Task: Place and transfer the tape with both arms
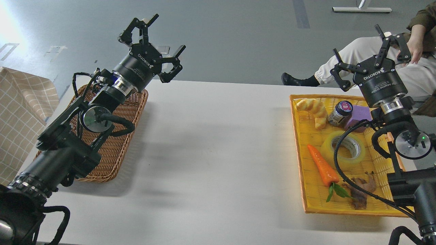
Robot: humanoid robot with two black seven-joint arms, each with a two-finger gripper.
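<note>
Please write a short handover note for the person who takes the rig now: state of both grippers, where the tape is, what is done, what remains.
Left gripper: open, empty, raised above the far end of the brown wicker basket.
Right gripper: open, empty, raised beyond the far edge of the yellow tray.
Tape: lying flat in the yellow tray, between the carrot and the right arm's cable, which crosses over it.
Done: nothing visible; tape not picked up.
Left: right gripper takes the tape, then the transfer to the left side, probably the wicker basket.
</note>
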